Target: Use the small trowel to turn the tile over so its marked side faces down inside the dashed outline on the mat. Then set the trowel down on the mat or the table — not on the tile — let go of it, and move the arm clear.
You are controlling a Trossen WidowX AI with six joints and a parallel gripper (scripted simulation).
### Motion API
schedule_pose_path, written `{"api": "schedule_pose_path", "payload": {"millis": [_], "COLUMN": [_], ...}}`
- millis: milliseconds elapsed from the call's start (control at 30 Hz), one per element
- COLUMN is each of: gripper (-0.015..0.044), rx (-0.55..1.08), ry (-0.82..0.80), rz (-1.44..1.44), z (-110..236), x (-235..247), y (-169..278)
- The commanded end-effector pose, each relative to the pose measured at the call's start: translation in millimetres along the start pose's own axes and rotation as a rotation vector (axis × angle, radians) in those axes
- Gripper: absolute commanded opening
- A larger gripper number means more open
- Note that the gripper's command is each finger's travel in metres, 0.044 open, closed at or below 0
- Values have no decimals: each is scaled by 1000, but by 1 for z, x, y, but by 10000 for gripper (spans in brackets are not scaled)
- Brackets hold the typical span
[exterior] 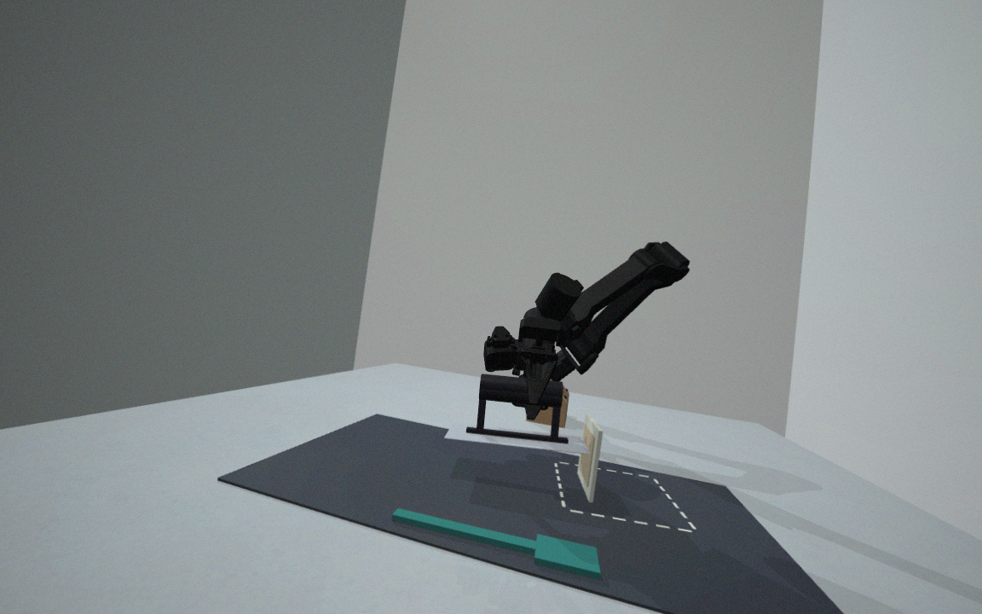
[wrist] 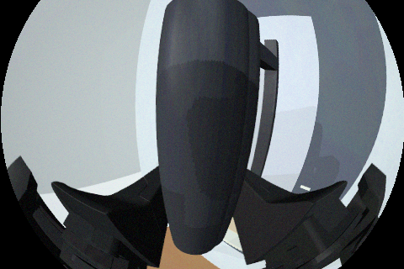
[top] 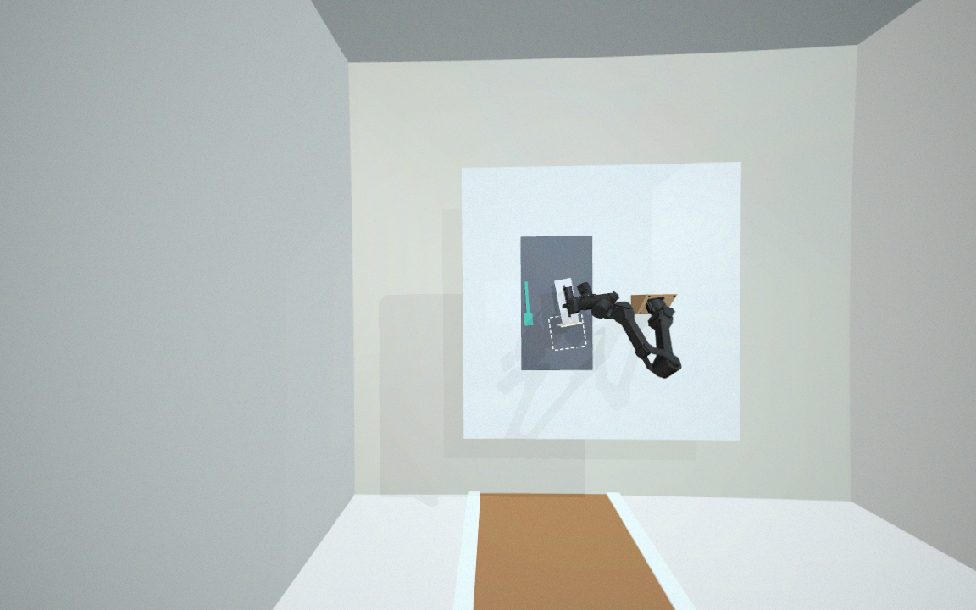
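A dark grey rectangular mat lies on a pale table in a grey-walled room. At its left edge rests a flat teal paddle-shaped tool. Further right, the black gripper is clamped on the dark cylindrical handle of the small trowel, whose white blade is held above the mat. Beside it, the cream square tile stands on edge, nearly upright, on the trowel's side of the white dashed outline.
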State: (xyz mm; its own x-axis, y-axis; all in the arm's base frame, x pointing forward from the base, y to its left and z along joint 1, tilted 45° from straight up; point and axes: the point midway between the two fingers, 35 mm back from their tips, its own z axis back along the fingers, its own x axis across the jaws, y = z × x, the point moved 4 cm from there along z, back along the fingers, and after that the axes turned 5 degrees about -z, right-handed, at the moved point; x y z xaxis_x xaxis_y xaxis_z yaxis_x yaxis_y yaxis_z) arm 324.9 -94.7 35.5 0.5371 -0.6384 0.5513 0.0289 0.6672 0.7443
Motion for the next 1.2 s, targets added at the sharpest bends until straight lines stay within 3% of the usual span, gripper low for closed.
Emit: {"api": "schedule_pose_path", "payload": {"millis": [0,200,733,1167], "gripper": [0,0,0,0], "rx": [-7,-8,-10,-10], "ry": [-19,-18,-19,-19], "rz": [3,4,8,8], "z": [2,2,22,22], "x": [2,3,30,30], "y": [9,7,-48,-48]}}
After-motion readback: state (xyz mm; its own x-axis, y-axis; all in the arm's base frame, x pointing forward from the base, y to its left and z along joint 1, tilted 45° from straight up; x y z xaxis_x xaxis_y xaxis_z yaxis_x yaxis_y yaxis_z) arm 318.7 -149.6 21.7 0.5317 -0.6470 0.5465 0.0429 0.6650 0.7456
